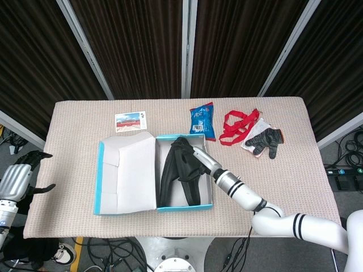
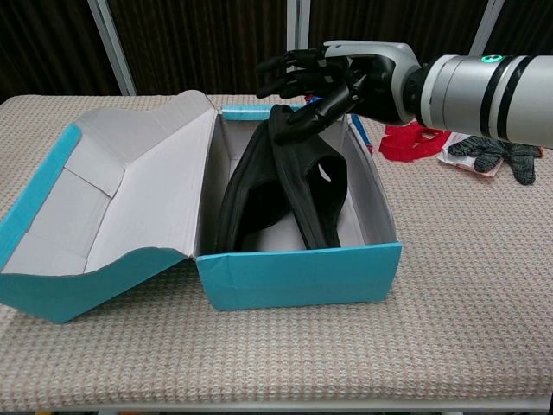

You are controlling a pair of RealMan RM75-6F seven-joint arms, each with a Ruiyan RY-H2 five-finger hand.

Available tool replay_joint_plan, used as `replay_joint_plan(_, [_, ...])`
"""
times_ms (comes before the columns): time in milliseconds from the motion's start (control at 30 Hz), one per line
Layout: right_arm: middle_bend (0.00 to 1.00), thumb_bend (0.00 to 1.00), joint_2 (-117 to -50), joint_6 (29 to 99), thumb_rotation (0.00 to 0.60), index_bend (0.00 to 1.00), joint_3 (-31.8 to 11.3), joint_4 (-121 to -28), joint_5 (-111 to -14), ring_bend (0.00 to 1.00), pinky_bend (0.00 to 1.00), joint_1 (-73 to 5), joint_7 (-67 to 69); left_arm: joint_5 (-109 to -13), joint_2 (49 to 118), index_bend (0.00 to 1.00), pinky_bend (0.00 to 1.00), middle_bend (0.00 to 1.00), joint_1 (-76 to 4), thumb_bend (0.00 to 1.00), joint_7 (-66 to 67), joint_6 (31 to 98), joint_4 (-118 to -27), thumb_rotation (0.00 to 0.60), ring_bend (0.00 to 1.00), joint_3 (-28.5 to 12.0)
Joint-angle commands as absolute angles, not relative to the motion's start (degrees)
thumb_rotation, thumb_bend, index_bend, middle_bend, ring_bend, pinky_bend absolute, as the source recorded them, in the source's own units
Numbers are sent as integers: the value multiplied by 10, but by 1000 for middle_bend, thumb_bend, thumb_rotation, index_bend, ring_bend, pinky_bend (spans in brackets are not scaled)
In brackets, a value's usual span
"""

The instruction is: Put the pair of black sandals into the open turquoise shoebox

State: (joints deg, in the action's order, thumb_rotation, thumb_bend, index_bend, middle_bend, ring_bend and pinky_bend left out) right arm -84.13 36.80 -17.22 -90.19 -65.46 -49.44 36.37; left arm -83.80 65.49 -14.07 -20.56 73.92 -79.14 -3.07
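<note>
We are at the settling step: both black sandals (image 2: 285, 186) already stand on edge inside the open turquoise shoebox (image 2: 298, 272), leaning together near its middle. Our right robot hand (image 2: 333, 78) reaches over the far end of the box, fingers spread, its lower fingertips at the top edge of one sandal; we cannot tell whether it grips or merely touches. Our left robot hand (image 1: 20, 178) waits open off the tabletop's (image 1: 283, 164) edge. Next, we judge, the right hand should let go and lift clear.
</note>
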Motion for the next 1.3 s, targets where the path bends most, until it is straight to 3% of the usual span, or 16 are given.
replay_joint_plan(33, [149, 0, -836, 364, 600, 112, -167, -900, -653, 0, 173, -488, 363, -838, 655, 238, 196, 229, -141, 122, -205, 739, -791, 600, 124, -30])
replay_joint_plan(467, [139, 0, -830, 349, 600, 88, -167, -891, -663, 0, 182, -473, 379, -839, 654, 239, 196, 229, -142, 123, -201, 739, -795, 600, 123, -31])
replay_joint_plan(767, [149, 0, -753, 439, 600, 87, -182, -959, -762, 0, 186, -425, 387, -838, 651, 238, 196, 229, -143, 123, -194, 744, -805, 600, 123, -36])
replay_joint_plan(933, [140, 5, -700, 538, 600, 78, -144, -951, -824, 0, 171, -372, 249, -838, 650, 238, 196, 229, -143, 123, -186, 749, -808, 600, 123, -39])
replay_joint_plan(1033, [90, 23, -688, 612, 600, 79, -115, -929, -845, 0, 90, -330, 100, -837, 650, 238, 196, 229, -142, 123, -182, 754, -808, 600, 123, -41])
replay_joint_plan(1200, [5, 26, -678, 698, 600, 50, -68, -946, -800, 0, 0, -250, -179, -834, 659, 238, 196, 229, -138, 123, -168, 769, -802, 600, 124, -46])
replay_joint_plan(1300, [0, 26, -683, 721, 600, 32, -44, -957, -778, 0, 0, -214, -205, -836, 665, 238, 196, 229, -137, 123, -160, 774, -798, 600, 124, -46])
